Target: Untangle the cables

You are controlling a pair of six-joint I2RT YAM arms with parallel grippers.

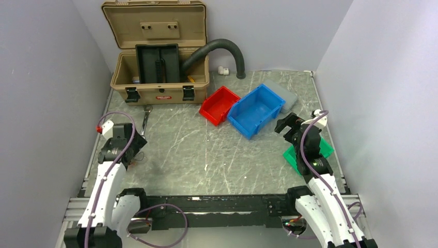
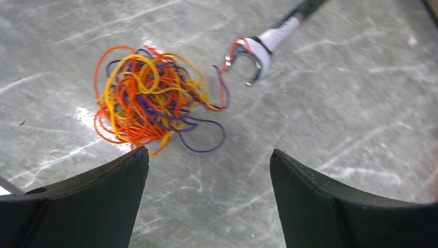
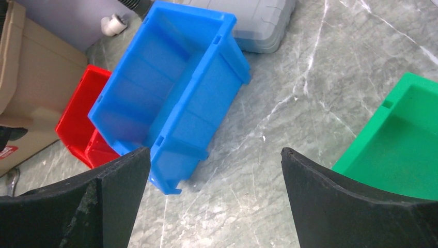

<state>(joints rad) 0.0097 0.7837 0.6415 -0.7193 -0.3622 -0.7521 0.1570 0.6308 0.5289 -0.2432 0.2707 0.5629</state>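
Grey marbled table [image 1: 206, 160] carries everything. Near its left side the cables [image 2: 150, 101] lie in one loose knot of orange, yellow and purple wire, with the head of a wrench [image 2: 260, 49] just beside the outer loops. Left claw [image 2: 209, 151] hovers close to the knot, jaws wide apart, holding nothing. Right claw [image 3: 215, 150] hangs equally wide and empty between the blue bin [image 3: 170, 93] and the green bin [image 3: 397, 150].
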